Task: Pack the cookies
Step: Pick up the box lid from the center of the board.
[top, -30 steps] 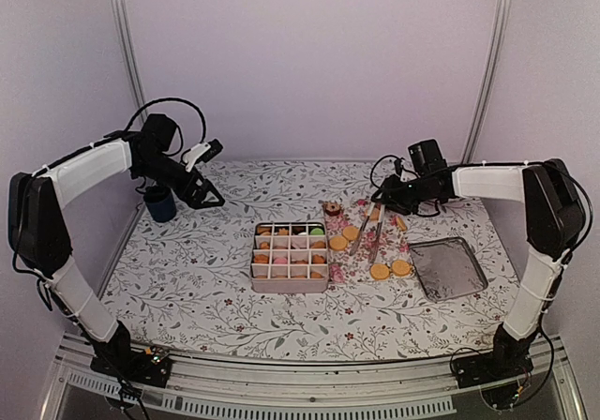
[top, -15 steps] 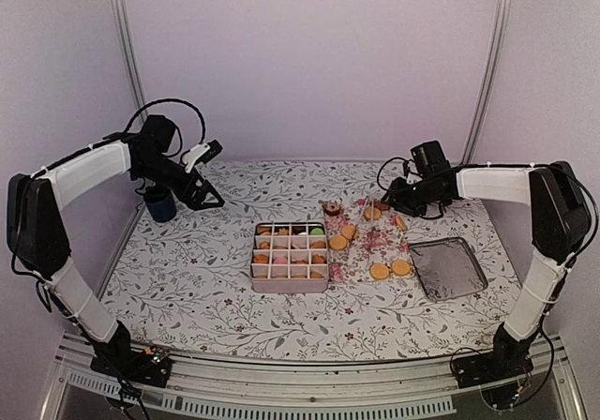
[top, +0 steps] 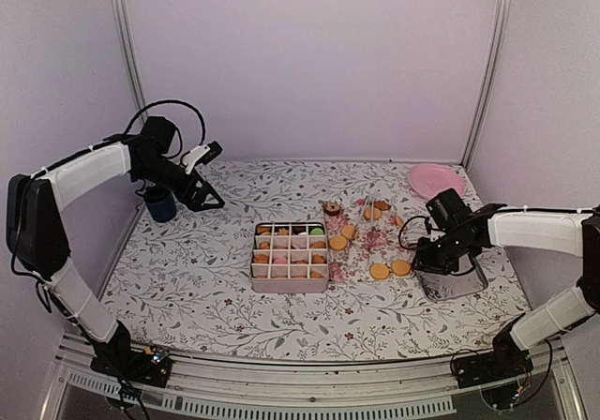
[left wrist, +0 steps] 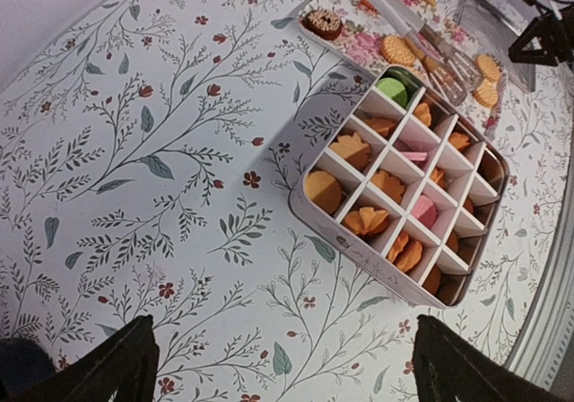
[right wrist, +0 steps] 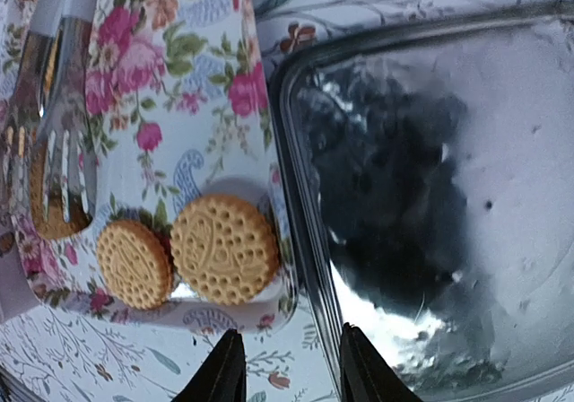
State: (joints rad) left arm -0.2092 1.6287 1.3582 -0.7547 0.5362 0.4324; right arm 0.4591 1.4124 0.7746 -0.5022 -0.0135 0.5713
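My right wrist view alone shows my right gripper [right wrist: 289,371] narrowly parted, holding nothing, near two cookies [right wrist: 224,249] beside the metal tray [right wrist: 520,106].

Left hand [top: 213,174] raised, spread wide; right hand [top: 419,253] low, pointing down, narrowly parted.

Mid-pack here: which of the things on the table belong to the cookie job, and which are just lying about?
Job: small round tan cookies, white compartmented box, floral rectangular tray under the loose ones, slotted metal tongs.
Lying about: round pink plate, dark blue cup, shiny rectangular metal tray.
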